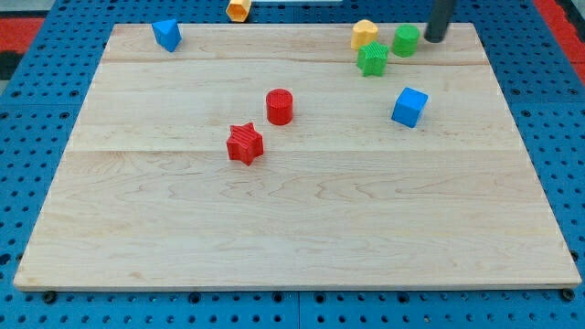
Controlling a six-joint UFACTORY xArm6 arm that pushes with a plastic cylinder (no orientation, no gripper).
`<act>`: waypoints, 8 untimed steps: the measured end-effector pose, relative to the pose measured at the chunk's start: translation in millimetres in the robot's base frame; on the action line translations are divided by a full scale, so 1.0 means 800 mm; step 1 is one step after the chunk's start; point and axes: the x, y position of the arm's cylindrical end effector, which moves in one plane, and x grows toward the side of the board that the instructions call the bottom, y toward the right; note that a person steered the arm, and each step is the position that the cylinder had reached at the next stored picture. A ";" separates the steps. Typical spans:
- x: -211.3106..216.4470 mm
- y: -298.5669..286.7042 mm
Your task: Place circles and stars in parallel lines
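- We see a pale wooden board [302, 219] lying on a blue pegboard [27, 137].
- We have no pincer; my tip [433, 39] sits at the view's top right, just beside the green circle [406, 39].
- The green star [372, 59] lies near it; the red circle [280, 106] and red star [244, 143] are close together, mid-board.

Single view, high front angle looking down across the whole wooden board [302, 228]; far edge at view's top.
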 end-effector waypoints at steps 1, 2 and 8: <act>-0.004 -0.004; 0.039 -0.012; 0.044 -0.091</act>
